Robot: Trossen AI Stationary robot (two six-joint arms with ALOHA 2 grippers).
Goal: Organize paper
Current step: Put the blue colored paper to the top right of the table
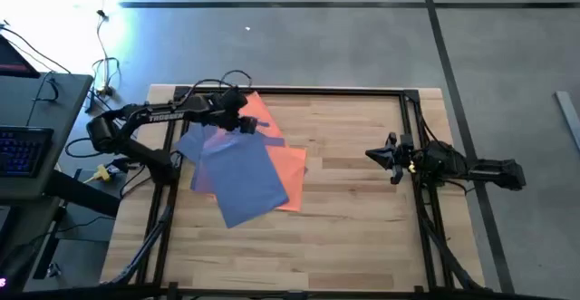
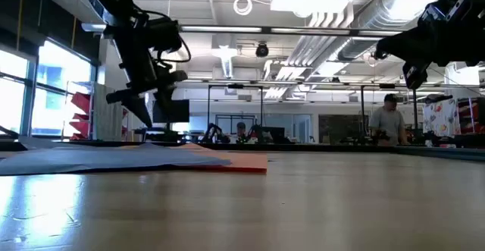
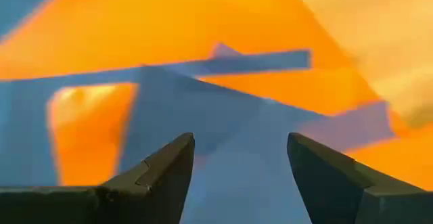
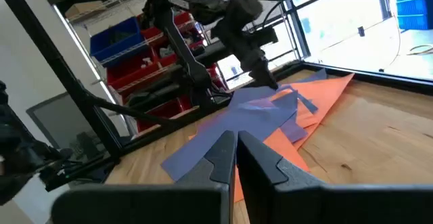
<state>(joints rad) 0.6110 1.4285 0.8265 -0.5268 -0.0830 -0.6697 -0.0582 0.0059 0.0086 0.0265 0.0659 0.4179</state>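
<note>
Loose pile of paper on the left half of the wooden bench: blue sheet on top, purple peeking out under it, orange sheets at the bottom sticking out toward the middle and the far edge. Sheets crooked and overlapping, corners pointing different ways.

Left pincer right above the far part of the pile, fingers spread apart with blue paper showing between them, gripping nothing. Touching the sheet or just over it: cannot tell. White letters along the left arm, too small to read.

Right pincer well apart from the pile, near the bench's right edge, up in the air, fingers pressed together, empty.

Pale wood planks with a black frame around. Grey floor beyond. Big hall behind with ceiling pipes, lamps, red and blue bins on shelves, a person standing far off.
</note>
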